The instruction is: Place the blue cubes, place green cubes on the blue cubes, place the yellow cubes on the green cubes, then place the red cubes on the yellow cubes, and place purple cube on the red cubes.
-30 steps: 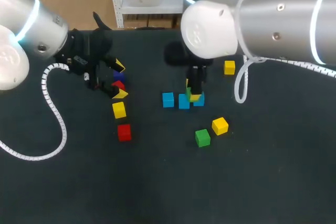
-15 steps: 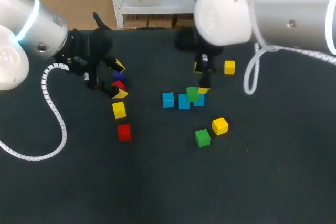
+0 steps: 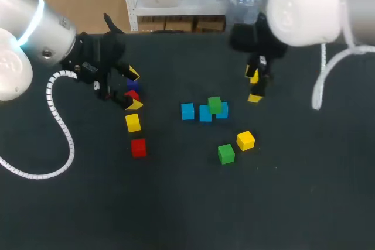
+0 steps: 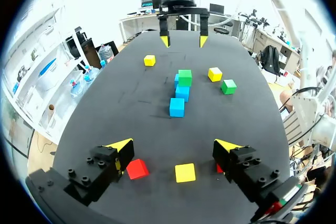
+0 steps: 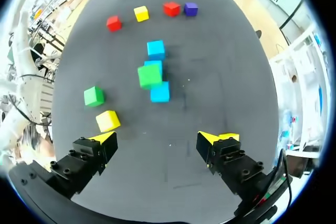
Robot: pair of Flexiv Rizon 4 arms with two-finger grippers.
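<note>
Table (image 3: 176, 203) black, matte; green cube (image 3: 214, 105) atop row of blue cubes (image 3: 187, 111). Our right gripper (image 3: 254, 87) wide open, empty; our left gripper (image 4: 174, 145) wide open, empty.

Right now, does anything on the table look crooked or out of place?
Yes. The green cube on the row of blue cubes looks askew: it seems to sit over the seam between two of them, slightly turned, not squarely on one.
</note>
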